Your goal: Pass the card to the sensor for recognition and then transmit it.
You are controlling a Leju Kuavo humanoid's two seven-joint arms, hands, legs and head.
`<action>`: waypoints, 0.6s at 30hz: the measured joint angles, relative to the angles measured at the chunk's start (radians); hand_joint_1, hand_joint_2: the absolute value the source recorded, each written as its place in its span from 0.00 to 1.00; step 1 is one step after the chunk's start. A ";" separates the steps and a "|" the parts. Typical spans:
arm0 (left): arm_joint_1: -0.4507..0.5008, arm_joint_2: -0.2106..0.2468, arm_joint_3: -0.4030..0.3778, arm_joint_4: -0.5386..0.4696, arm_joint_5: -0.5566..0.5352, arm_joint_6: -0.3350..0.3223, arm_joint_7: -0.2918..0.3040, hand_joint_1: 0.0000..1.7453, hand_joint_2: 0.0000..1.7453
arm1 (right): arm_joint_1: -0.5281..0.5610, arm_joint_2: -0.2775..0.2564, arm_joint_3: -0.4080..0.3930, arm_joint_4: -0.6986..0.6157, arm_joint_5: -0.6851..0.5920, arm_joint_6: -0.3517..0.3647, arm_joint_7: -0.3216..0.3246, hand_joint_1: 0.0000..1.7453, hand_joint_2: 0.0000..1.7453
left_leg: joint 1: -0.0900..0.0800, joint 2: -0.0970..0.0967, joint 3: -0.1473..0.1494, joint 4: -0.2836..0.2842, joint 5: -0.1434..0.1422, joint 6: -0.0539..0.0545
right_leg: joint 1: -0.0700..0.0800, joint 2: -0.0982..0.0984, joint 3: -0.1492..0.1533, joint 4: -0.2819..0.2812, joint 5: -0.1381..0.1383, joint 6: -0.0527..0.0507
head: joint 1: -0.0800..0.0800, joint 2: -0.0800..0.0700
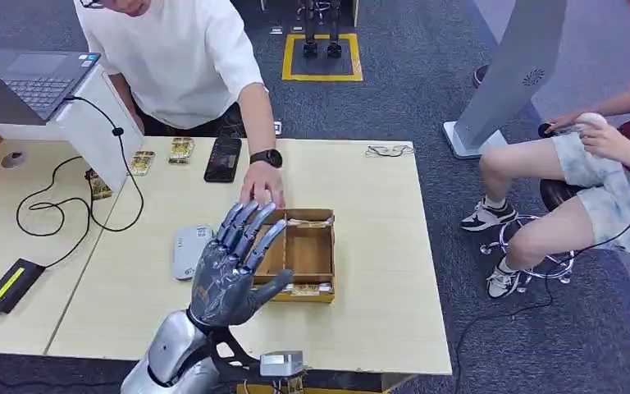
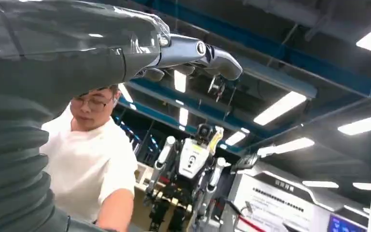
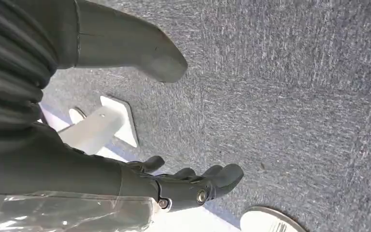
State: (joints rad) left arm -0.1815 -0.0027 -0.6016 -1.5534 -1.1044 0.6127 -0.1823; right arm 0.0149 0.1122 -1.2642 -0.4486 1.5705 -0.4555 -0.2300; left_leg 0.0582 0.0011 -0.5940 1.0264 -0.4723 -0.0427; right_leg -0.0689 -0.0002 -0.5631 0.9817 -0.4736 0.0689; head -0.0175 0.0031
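Fingers (image 1: 246,230) of the left hand (image 1: 231,275) are spread apart and extended, holding nothing; we see the palm raised above the desk (image 1: 377,246), with the fingertips over the far-left part of the wooden tray (image 1: 308,254). In the left wrist view the same hand (image 2: 193,53) points up toward the ceiling lights, fingers straight and empty.

We see the right hand (image 3: 188,186) hanging beside the body over the grey carpet (image 3: 294,96), its fingers lightly curved, apart, and holding nothing.

The wooden tray sits near the middle of the desk and is divided into compartments. Cards (image 1: 308,222) lie along its far edge, and more cards (image 1: 303,289) along its near edge; we cannot tell which one is the task's card. A person's hand (image 1: 262,185) rests at the far-left corner of the tray, wearing a black watch (image 1: 267,158) at the wrist.

A white rectangular device (image 1: 189,250) lies flat on the desk just left of the tray, partly behind the left hand. A black phone (image 1: 223,158) lies further back, with small gold-coloured items (image 1: 182,149) beside it. A laptop (image 1: 33,78) stands on a raised white stand at the far left, and a black power adapter (image 1: 12,285) lies on the adjoining desk. A seated person (image 1: 599,180) is at the right.
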 joint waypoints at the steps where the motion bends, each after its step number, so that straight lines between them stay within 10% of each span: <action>1: -0.004 0.000 -0.005 0.007 0.009 -0.010 0.000 0.00 1.00 | -0.001 -0.003 0.002 0.005 0.000 0.000 0.007 0.00 1.00 | 0.000 0.000 0.000 0.000 0.000 0.000 | 0.000 0.000 0.000 0.000 0.000 0.000 | 0.000 0.000; 18: -0.059 0.015 -0.023 0.240 -0.145 -0.245 0.158 0.00 1.00 | -0.015 -0.042 0.050 0.079 0.000 -0.013 0.041 0.00 1.00 | 0.000 0.000 0.000 0.000 0.000 0.000 | 0.000 0.001 0.000 0.000 0.000 0.000 | 0.000 0.000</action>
State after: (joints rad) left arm -0.2405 0.0126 -0.6249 -1.3133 -1.2490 0.3681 -0.0247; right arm 0.0000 0.0698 -1.2146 -0.3696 1.5705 -0.4685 -0.1888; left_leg 0.0582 0.0014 -0.5941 1.0264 -0.4724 -0.0427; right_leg -0.0688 0.0003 -0.5631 0.9817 -0.4737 0.0688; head -0.0172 0.0031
